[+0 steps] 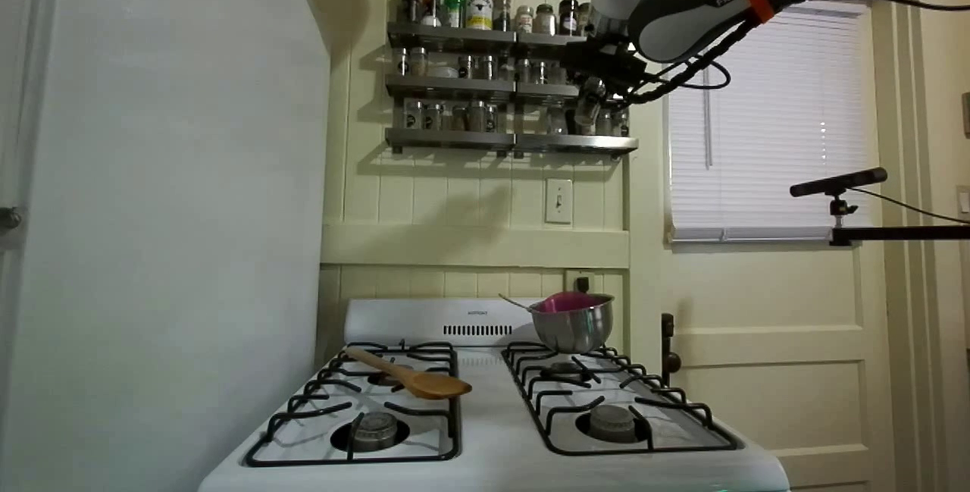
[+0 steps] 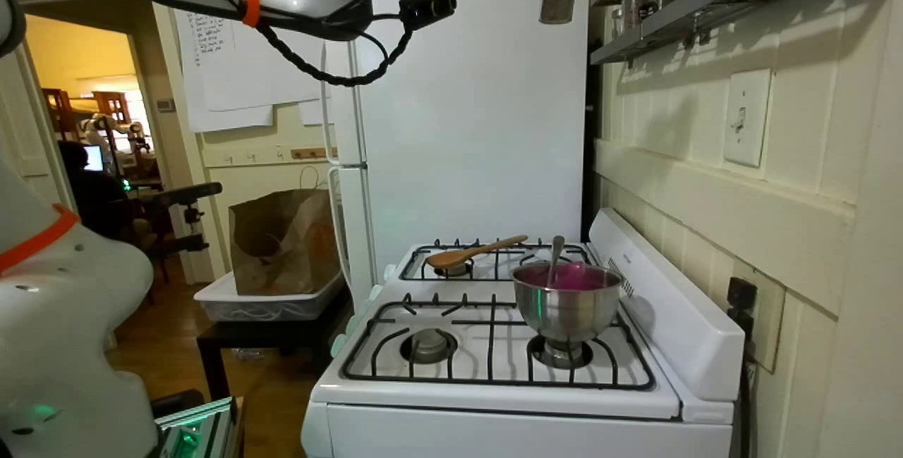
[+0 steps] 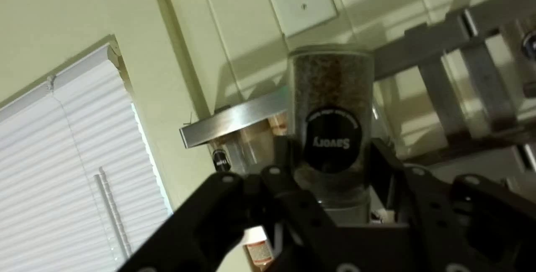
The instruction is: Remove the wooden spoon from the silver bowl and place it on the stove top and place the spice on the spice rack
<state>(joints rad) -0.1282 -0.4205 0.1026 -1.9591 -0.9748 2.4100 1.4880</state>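
With the tool (image 3: 331,152) we are holding the spice jar (image 3: 331,125) around its mid-body, in front of the spice rack (image 1: 452,88). We are expecting something light and stiff, its smooth clear walls probably slippery and breakable, so we are favouring a square hold, away from the ends. Below, the wooden spoon (image 1: 420,382) is lying on the stove top (image 1: 483,427), outside the silver bowl (image 1: 574,331).
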